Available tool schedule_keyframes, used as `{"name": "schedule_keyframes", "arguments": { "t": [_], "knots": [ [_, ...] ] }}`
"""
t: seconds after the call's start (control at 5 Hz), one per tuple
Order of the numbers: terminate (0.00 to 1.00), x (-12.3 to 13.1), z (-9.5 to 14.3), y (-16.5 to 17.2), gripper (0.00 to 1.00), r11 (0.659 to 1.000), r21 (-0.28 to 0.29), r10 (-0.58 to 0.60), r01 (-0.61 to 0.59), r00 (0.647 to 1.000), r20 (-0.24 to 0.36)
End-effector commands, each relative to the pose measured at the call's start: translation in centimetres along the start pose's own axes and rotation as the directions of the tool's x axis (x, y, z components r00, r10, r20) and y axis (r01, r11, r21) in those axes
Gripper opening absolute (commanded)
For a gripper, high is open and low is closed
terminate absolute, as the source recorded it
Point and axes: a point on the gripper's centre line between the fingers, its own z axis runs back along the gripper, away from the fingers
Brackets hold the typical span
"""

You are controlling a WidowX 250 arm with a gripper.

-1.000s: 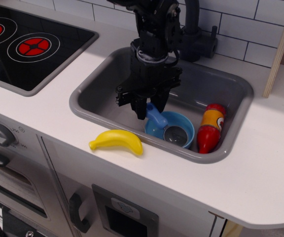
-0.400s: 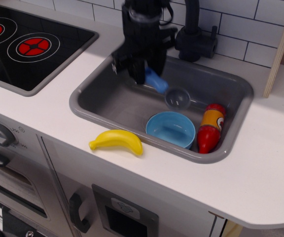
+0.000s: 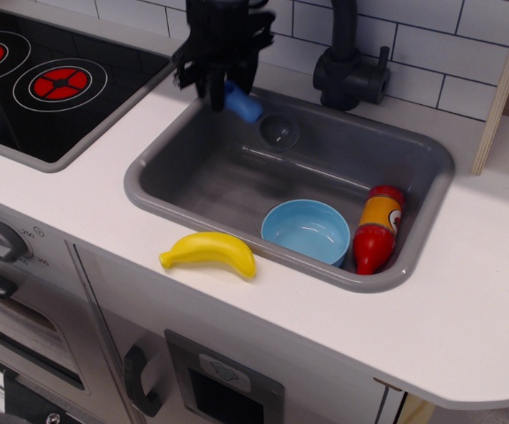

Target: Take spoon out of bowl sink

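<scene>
Spoon held up over the sink

The gripper [image 3: 222,91] points down, fingers squeezed on the spoon [image 3: 256,115] handle, above the sink's [image 3: 148,190] back-left corner, away from the bowl [image 3: 306,230].

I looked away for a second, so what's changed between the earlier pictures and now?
The gripper, shut on the spoon, lifted it out of the bowl and carried it up toward the sink's back-left corner. The bowl now sits empty. Bowl, banana and red-and-yellow bottle stayed put.
</scene>
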Motion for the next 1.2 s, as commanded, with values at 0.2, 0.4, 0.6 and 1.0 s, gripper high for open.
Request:
{"name": "schedule_keyframes", "arguments": {
  "t": [0.2,0.4,0.6,1.0],
  "knots": [
    [0.00,-1.0,-2.2,-0.6,0.00,1.000,-0.014,0.022,-0.022,0.998,0.057],
    [0.00,-1.7,-3.1,-0.3,0.00,1.000,-0.014,0.004,-0.003,0.998,0.057],
    [0.00,-2.0,-3.3,0.4,0.00,1.000,-0.006,-0.028,0.028,0.998,0.063],
    [0.00,-2.1,-3.1,0.5,1.00,0.997,0.050,-0.064,0.063,0.997,0.032]
  ]
}}
